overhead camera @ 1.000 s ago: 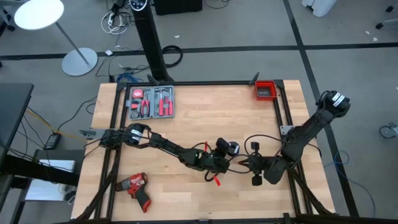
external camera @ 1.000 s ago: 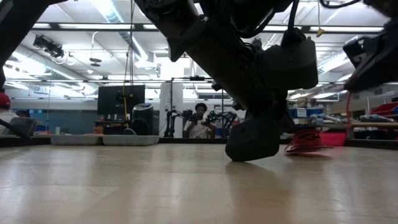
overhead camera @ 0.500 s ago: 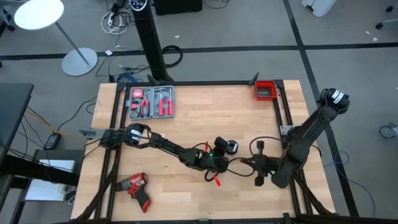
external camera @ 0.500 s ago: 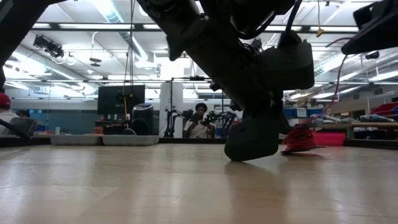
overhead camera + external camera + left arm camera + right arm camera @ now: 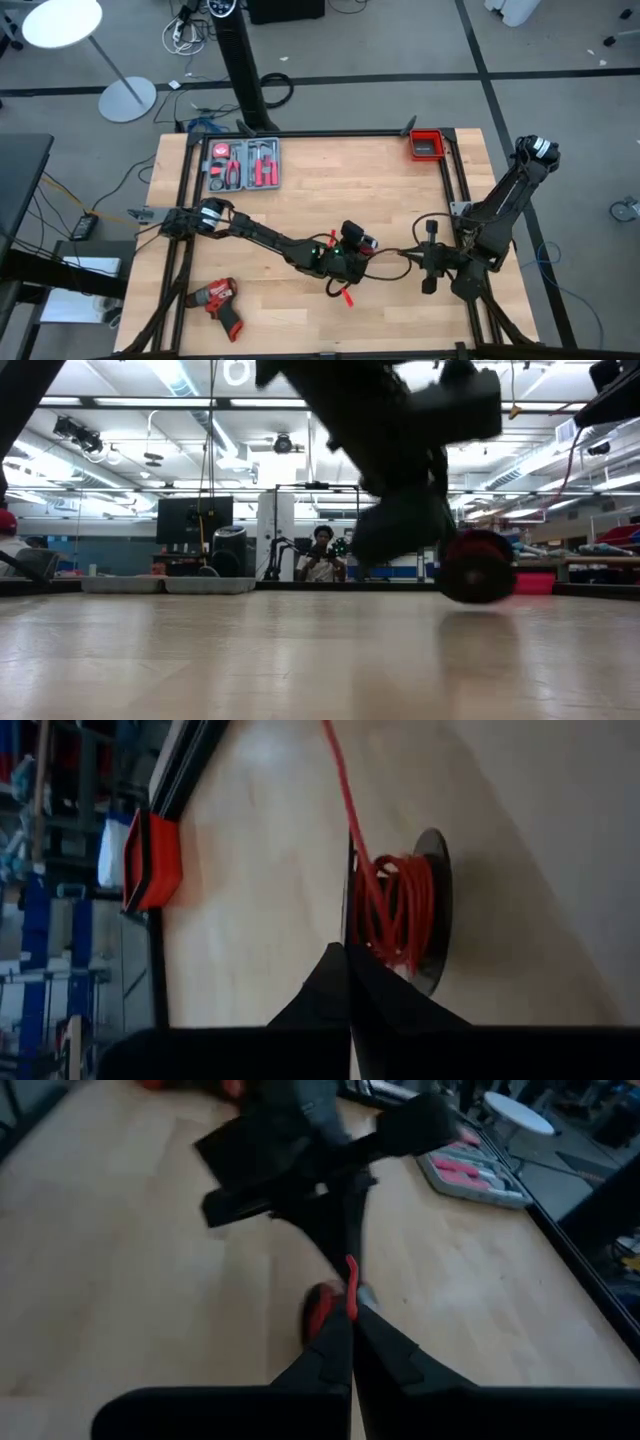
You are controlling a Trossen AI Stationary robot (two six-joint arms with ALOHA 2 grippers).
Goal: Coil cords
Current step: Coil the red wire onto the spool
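Note:
A black spool (image 5: pixel 432 910) wound with thin red wire (image 5: pixel 398 910) shows right in front of my left gripper (image 5: pixel 346 948), which is shut at its rim. In the high view my left gripper (image 5: pixel 352 250) is near the table's middle, toward the near edge. My right gripper (image 5: pixel 410 260) is to its right, shut on the red wire (image 5: pixel 350 1272). The wire runs from the spool across the table (image 5: pixel 335 760). In the low view the spool (image 5: pixel 478 565) is blurred and low over the table. I cannot make out the black cable. My left gripper has the rim of the spool's flange (image 5: pixel 350 925) between its two shut fingertips; the fingers come level at the flange's edge. The spool stands on edge before them, and whether it touches the table cannot be told. My right gripper pinches the red wire (image 5: pixel 350 1285) at its fingertips, pointing toward the table's left. The wire comes out between the tips and runs toward my left gripper (image 5: pixel 330 1170); how taut it is I cannot tell.
A grey tray of red-handled tools (image 5: pixel 243 165) lies at the far left, a red bin (image 5: pixel 426 145) at the far right corner, a red drill (image 5: pixel 218 300) at the near left. Small red tags are fixed to my left arm near its gripper. A person (image 5: pixel 322 555) stands beyond the table.
My right gripper has gone toward the table's right edge, away from my left gripper, with the red wire. My left gripper has risen off the table, and the spool now shows raised beside it where the red coil lay on the table.

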